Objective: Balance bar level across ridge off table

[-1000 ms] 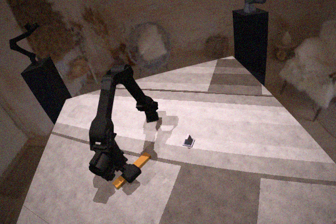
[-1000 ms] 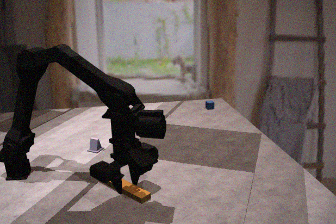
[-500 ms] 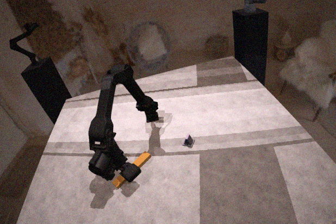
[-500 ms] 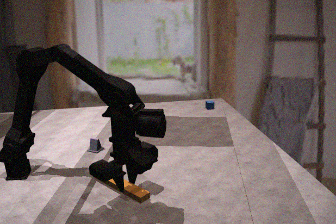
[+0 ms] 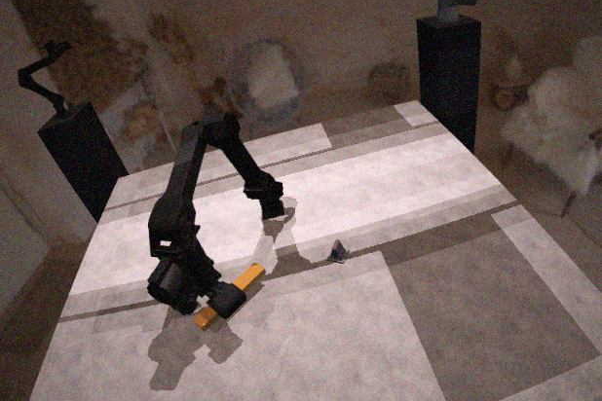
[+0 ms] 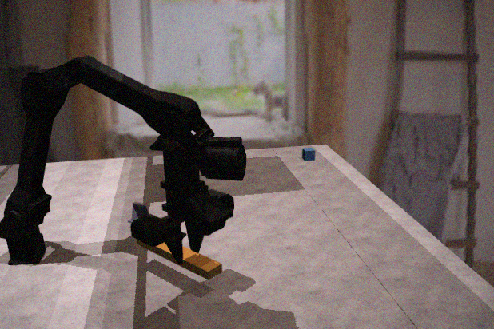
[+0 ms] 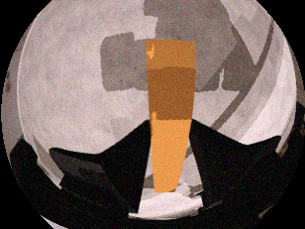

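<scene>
Bar (image 5: 250, 276) (image 6: 204, 264) (image 7: 170, 93): orange, long, straight, square-edged, flat faces, darker patches of shadow across its top. End effector (image 5: 224, 302) (image 6: 188, 257) (image 7: 168, 123) is pinching it around mid-length, one finger per long side. Top view: bar's long axis runs from between 1 and 2 o'clock to between 7 and 8. Small grey ridge (image 5: 337, 252) (image 6: 139, 211) sits on the surface (image 5: 317, 339) (image 6: 320, 270) (image 7: 64, 73), apart from bar, at its 2 o'clock. Can't tell if bar's underside touches the surface.

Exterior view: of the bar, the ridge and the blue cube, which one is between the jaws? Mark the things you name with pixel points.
The orange bar (image 5: 250, 276) (image 6: 208, 265) (image 7: 170, 153): long and flat-sided, it runs between both jaws. The ridge (image 5: 338, 252) (image 6: 140, 212) and blue cube (image 6: 308, 154) stand apart.
</scene>
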Tool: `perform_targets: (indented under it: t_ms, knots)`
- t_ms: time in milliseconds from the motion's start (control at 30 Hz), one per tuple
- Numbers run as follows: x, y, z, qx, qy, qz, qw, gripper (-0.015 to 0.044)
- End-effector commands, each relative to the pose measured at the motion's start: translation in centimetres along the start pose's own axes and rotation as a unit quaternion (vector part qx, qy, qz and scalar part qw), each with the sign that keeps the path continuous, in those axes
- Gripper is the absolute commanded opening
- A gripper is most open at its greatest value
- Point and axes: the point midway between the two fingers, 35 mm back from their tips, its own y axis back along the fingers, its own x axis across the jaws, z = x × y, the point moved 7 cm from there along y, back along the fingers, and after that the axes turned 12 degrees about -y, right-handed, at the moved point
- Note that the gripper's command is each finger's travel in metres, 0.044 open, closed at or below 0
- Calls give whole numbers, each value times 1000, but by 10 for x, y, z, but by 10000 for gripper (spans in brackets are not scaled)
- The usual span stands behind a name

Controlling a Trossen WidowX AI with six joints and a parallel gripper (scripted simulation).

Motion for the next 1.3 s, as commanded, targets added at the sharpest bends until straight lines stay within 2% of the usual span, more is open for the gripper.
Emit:
perform_targets:
  t_ms: [0, 600, 1267]
  knots:
    - [0, 11, 0, -1, -1, 3, 1000, 0]
    - [0, 51, -5, 0, -7, 4, 1000, 0]
    - [37, 54, -73, 3, -171, 5, 985, 0]
